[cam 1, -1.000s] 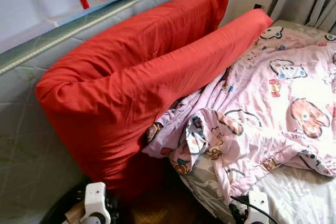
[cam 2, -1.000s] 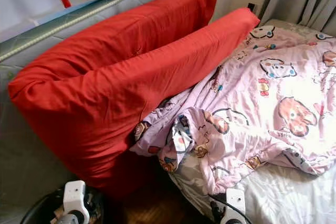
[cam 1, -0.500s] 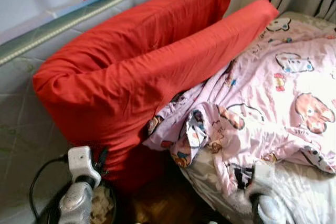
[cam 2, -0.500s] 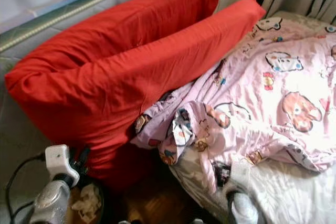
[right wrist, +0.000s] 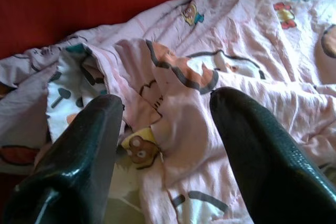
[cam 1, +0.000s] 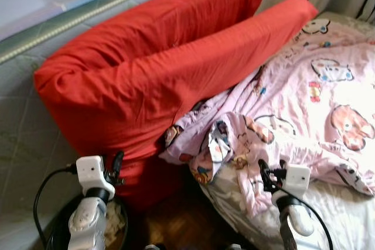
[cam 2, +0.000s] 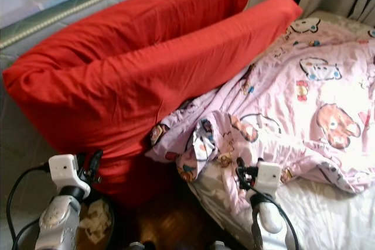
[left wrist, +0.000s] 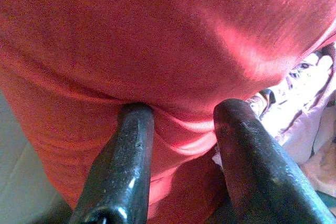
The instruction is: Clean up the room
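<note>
**Both grippers raised at the foot of an unmade bed**

The head views take in the whole scene: one long red cushion [cam 1: 152,80], folded double, leans against a quilted, pale green mattress [cam 1: 23,115] stood on edge beside the bed, and a crumpled pink cartoon-print duvet [cam 1: 304,103] lies spread over the bed, its bunched corner tucked against the cushion. A pale grey bedsheet [cam 1: 345,215] shows below the duvet's edge. Down at the robot's left stands a dark bin [cam 2: 96,221] with crumpled paper in it, on a strip of wooden floor [cam 1: 176,226] between the mattress and the bed.

The wrist views give the close detail that the head views lack. The left wrist view shows the left gripper [left wrist: 184,114] with its two black fingers [left wrist: 128,150] spread apart, their tips just at the red pillowcase where the cloth folds, holding nothing. The right wrist view shows the right gripper [right wrist: 165,106] with fingers [right wrist: 252,140] likewise spread and empty, poised over the rumpled pink duvet near its turned-back corner.

Seen from the head, the left arm [cam 1: 88,215] rises in front of the cushion's end, above the bin, a black cable looping from its wrist. The right arm [cam 1: 290,203] reaches up over the bed's near corner, its gripper pointing toward the duvet's bunched folds.
</note>
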`<state>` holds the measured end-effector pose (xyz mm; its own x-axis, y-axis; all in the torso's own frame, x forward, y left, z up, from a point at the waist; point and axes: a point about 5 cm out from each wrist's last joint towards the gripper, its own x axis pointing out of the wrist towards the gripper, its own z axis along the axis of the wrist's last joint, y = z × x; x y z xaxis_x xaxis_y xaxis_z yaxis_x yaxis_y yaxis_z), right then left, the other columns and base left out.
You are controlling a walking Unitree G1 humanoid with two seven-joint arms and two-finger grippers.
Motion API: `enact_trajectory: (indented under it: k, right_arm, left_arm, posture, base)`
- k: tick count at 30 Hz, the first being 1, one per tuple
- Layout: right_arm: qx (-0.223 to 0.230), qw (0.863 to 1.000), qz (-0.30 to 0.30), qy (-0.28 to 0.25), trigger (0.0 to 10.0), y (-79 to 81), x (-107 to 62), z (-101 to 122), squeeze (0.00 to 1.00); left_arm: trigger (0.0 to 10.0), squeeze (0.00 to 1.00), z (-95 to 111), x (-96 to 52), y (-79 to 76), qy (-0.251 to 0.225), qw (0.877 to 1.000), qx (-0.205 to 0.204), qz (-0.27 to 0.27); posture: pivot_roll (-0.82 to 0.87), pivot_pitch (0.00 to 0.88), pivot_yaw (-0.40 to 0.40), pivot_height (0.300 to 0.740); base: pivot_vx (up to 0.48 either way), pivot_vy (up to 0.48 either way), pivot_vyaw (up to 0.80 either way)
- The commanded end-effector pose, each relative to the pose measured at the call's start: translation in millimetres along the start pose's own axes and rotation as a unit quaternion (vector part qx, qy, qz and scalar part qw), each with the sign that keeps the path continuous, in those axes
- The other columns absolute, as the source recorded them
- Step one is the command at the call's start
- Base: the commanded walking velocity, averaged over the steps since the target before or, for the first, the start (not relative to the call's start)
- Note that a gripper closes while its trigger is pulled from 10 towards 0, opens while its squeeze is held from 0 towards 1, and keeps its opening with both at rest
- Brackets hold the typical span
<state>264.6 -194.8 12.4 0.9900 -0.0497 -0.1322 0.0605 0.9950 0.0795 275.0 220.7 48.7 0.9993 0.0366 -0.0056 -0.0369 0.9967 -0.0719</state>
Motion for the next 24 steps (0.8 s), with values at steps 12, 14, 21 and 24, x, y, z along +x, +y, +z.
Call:
enact_trajectory:
  k: [12,14,21,24]
  right_arm:
    - [-0.017,0.999,-0.024,0.016,10.0,-4.0,0.8,2,0.00]
    - [-0.018,0.999,-0.025,0.017,10.0,-4.5,0.6,2,0.00]
    - [-0.004,0.999,-0.031,0.008,10.0,-1.2,-1.5,2,0.00]
    - [-0.007,1.000,-0.024,0.015,10.0,3.2,-1.7,-1,0.00]
  left_arm:
    - [10.0,0.00,11,7.5,-18.6,-0.013,0.999,0.001,-0.035]
    - [10.0,0.00,13,8.1,-17.1,-0.014,0.999,0.002,-0.033]
    - [10.0,0.00,12,7.5,-14.1,-0.009,0.999,0.013,-0.035]
    - [10.0,0.00,17,7.6,-12.7,-0.015,0.999,0.018,-0.038]
  posture:
    - [-0.02,0.216,0.005,0.725]
    - [-0.02,0.216,0.006,0.715]
    - [-0.02,0.220,0.013,0.691]
    - [0.00,0.200,0.014,0.691]
  base:
    - [0.000,0.000,0.00]
    - [0.000,0.000,0.00]
    - [0.000,0.000,0.00]
    - [0.000,0.000,0.00]
